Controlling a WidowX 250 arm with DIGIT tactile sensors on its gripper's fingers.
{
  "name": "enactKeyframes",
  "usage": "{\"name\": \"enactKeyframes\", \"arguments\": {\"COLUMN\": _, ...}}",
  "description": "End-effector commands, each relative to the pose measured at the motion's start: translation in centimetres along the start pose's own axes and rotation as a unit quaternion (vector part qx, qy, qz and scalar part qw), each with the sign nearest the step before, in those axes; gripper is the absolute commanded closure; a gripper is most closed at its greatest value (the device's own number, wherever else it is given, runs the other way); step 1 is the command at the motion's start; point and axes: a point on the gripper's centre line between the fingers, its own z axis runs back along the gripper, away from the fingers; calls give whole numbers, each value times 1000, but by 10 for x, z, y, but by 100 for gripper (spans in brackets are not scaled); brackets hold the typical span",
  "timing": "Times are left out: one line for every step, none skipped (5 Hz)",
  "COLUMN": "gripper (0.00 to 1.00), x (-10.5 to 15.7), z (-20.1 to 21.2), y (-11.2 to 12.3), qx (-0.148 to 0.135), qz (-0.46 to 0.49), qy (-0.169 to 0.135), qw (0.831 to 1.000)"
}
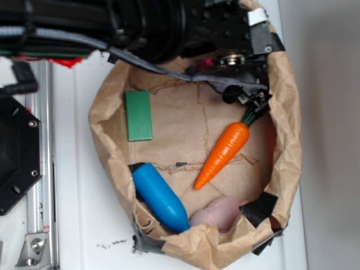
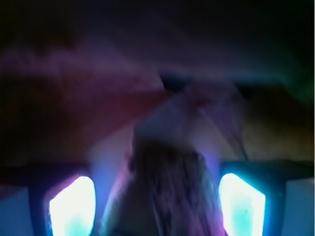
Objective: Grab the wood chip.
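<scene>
The wood chip is a flat green rectangle lying on the floor of the brown paper bag, at its left. My gripper hangs at the bag's upper right, far from the chip and just above the leafy end of an orange toy carrot. In the wrist view the gripper is open. Its two glowing pads stand wide apart, and a dark, streaky, blurred shape sits between them without touching either. I cannot tell what that shape is. The chip does not show in the wrist view.
A blue cylinder and a pale pink lump lie at the bag's near side. The crumpled bag walls rise all round, patched with black tape. A metal rail and a black mount stand to the left.
</scene>
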Motion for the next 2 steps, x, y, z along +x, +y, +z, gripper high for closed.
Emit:
{"name": "enactKeyframes", "arguments": {"gripper": 100, "x": -13, "z": -11, "y": -3, "qx": 8, "qz": -15, "qy": 21, "qw": 1000}}
{"name": "enactKeyframes", "arguments": {"gripper": 100, "x": -14, "z": -11, "y": -5, "qx": 9, "qz": -23, "qy": 21, "qw": 999}}
